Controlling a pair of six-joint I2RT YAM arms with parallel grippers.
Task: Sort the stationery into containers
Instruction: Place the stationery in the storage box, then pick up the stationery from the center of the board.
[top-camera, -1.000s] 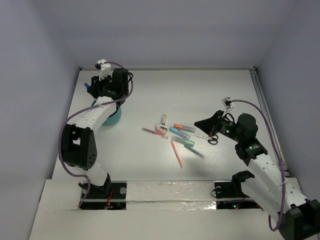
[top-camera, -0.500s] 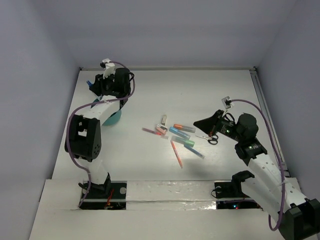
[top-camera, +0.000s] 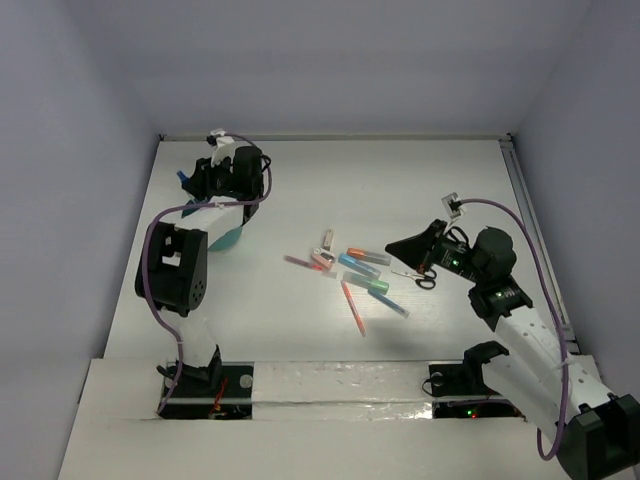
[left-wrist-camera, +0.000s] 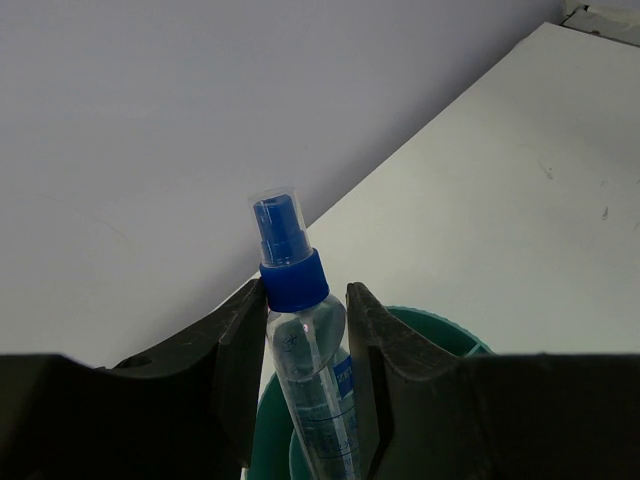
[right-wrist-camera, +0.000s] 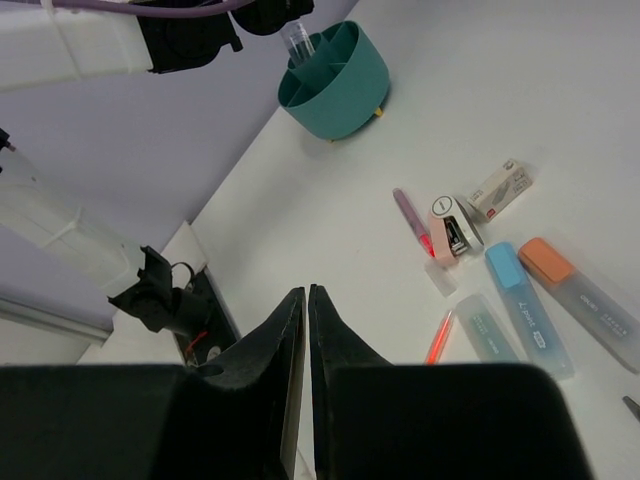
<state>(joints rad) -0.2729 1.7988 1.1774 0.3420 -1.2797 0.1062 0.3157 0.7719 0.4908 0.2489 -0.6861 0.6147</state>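
Nearest you, the right gripper (top-camera: 398, 247) hangs right of centre in the top view, low over the table (top-camera: 450, 180). Its fingers are only a slit apart and nothing is between them. The scissors (top-camera: 421, 279) lie just to its lower right in that frame, close by the wrist.

Left of the gripper, mid-frame, the loose stationery lies flat and scattered. The orange pen (top-camera: 353, 306) is lowest, with a blue pen (top-camera: 391, 305) beside it. Above them lie a teal marker (right-wrist-camera: 488, 328), a blue marker (right-wrist-camera: 520, 305) and an orange marker (right-wrist-camera: 572, 297), side by side. Further left you have a pink pen (right-wrist-camera: 411, 214), a small stapler (right-wrist-camera: 449, 226) just beside it and a white box (right-wrist-camera: 500, 188). None of these touches either gripper.

Farthest off, at the upper left of the top view, the pot (right-wrist-camera: 335, 85) stands upright, half hidden there by the left arm. Your left gripper (left-wrist-camera: 305, 290) is above it, clenched on the bottle (left-wrist-camera: 308, 375) just under its blue spray collar. The bottle is upright and its lower end dips inside the pot's rim. You cannot tell which compartment it is in, or whether its base touches down.
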